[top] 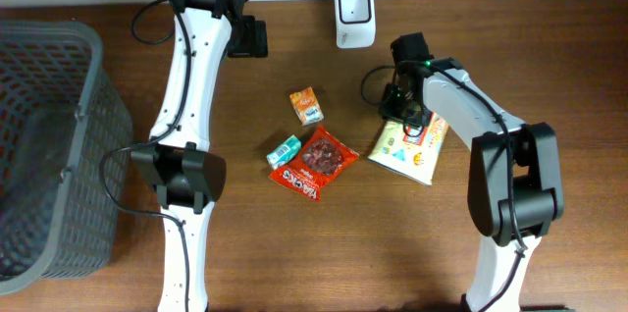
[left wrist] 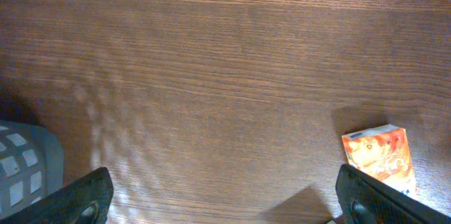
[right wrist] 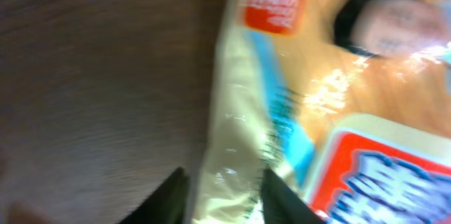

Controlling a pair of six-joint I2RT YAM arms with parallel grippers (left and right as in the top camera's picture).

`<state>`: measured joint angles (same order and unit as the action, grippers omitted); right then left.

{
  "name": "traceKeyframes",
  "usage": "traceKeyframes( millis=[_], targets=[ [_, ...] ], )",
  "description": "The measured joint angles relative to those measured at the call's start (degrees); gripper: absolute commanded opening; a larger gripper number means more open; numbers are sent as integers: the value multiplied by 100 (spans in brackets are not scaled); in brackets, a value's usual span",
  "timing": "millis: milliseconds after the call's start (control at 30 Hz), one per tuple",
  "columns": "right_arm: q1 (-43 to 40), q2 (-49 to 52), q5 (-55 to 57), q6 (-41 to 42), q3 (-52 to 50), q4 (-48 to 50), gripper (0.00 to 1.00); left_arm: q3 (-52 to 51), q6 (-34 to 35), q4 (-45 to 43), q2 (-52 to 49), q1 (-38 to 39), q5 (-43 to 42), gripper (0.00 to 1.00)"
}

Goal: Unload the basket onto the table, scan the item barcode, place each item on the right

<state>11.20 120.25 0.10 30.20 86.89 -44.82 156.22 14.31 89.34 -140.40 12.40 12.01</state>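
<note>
The right gripper [right wrist: 224, 197] has narrow jaws around the bag [top: 404, 150] edge, likely to lift it to the scanner [top: 353, 3]; a firm pinch cannot be told. The left gripper [left wrist: 225, 196] is wide open, empty.

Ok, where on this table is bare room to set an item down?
Bare table lies at the front, between the left arm and right arm, below the red snack bag, and in the far right corner past the scanner. The middle is crowded: orange carton, teal box, and the cream bag in the right gripper.
</note>
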Motion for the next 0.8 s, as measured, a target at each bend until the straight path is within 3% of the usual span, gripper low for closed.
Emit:
traceKeyframes(
  millis=[133, 200, 233, 267, 300, 333, 433, 500, 633, 667, 733, 800],
  targets=[
    [-542, 0, 634, 308, 28, -1078, 32, 0, 0, 2, 0, 0, 0, 99],
    [-693, -11, 761, 260, 22, -1484, 40, 0, 0, -4, 0, 0, 0, 99],
    [-686, -63, 732, 177, 22, -1674, 52, 0, 0, -9, 0, 0, 0, 99],
    [-664, -201, 448, -173, 20, -1700, 82, 0, 0, -7, 0, 0, 0, 99],
    [-640, -420, 57, -498, 22, -1637, 88, 0, 0, -2, 0, 0, 0, 99],
    [-575, -603, -896, -1283, 22, -1578, 88, 0, 0, -2, 0, 0, 2, 99],
    [-37, -638, -2468, -2430, -129, -1139, 88, 0, 0, -4, 0, 0, 0, 99],
    [483, -586, -2747, -2365, -439, -533, 88, 0, 0, -4, 0, 0, -2, 99],
    [612, -566, -2743, -1978, -793, 127, 83, 0, 0, -9, 0, 0, 0, 99],
    [658, -564, -2743, -1821, -986, 380, 79, 0, 0, -7, 0, 0, 0, 99],
    [813, -562, -2743, -1545, -1285, 872, 61, 0, 0, -11, 0, 2, 0, 99],
    [914, -566, -2767, -1272, -1432, 1064, 31, 0, 0, -2, 0, 2, -2, 99]
  ],
)
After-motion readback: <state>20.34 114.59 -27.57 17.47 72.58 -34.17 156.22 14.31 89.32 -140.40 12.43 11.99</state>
